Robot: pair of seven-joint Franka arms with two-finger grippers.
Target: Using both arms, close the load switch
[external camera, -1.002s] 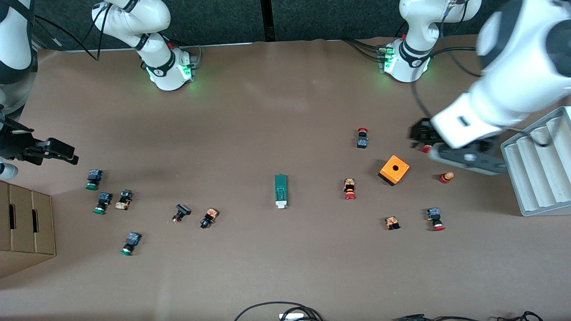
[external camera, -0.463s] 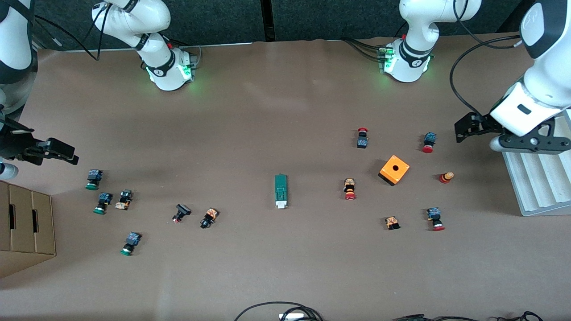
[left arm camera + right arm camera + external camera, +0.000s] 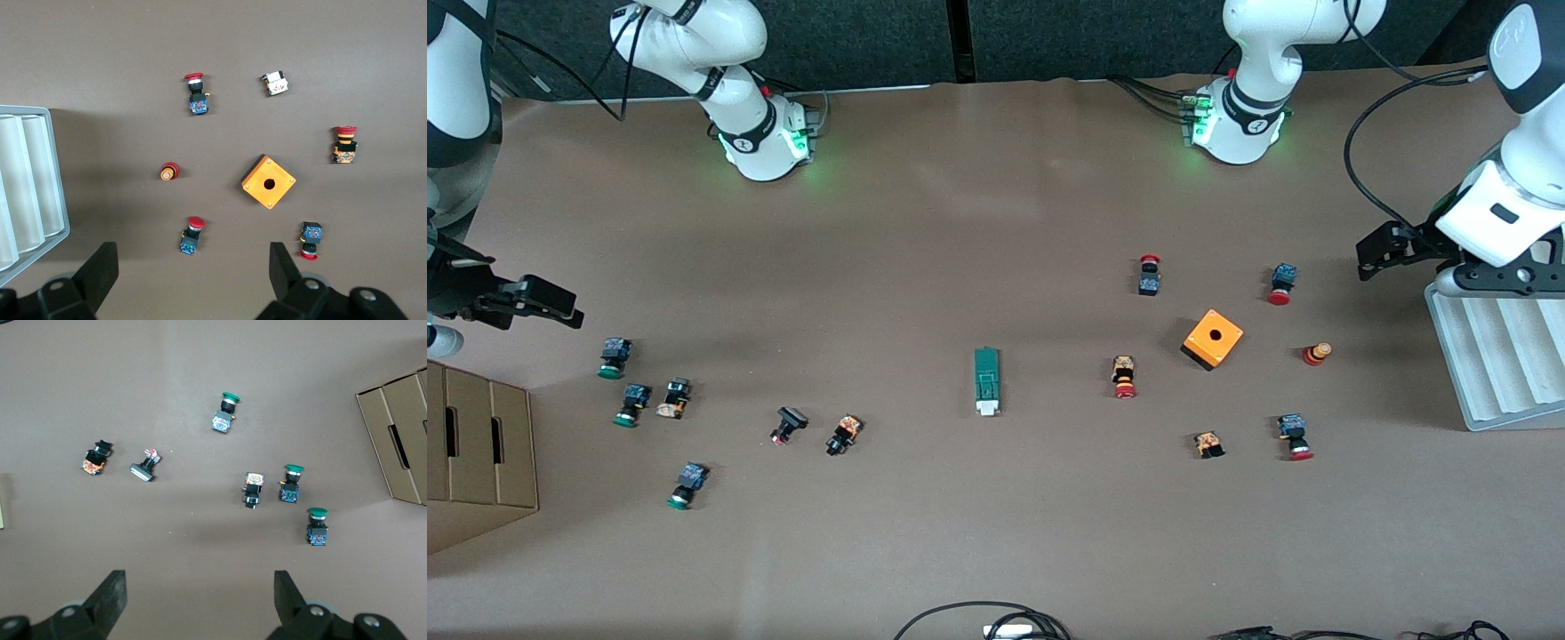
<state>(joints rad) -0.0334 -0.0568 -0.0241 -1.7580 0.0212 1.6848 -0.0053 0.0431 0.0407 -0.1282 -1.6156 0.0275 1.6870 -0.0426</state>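
I see no legible writing anywhere. The grey tray (image 3: 1507, 356) sits at the left arm's end, the cardboard box (image 3: 480, 444) at the right arm's. My left gripper (image 3: 193, 273) hangs wide open and empty beside the tray; my right gripper (image 3: 200, 600), equally spread and empty, is above green buttons (image 3: 291, 483). The load switch (image 3: 986, 380) lies mid-table, untouched, with the orange cube (image 3: 1213, 339) toward the left arm's end.

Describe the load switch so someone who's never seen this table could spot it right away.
Start from the orange cube with a hole, then look toward the right arm's end of the table, past a red-capped button. The load switch lies alone at mid-table: a narrow dark-green block with a white end, longer than any button.
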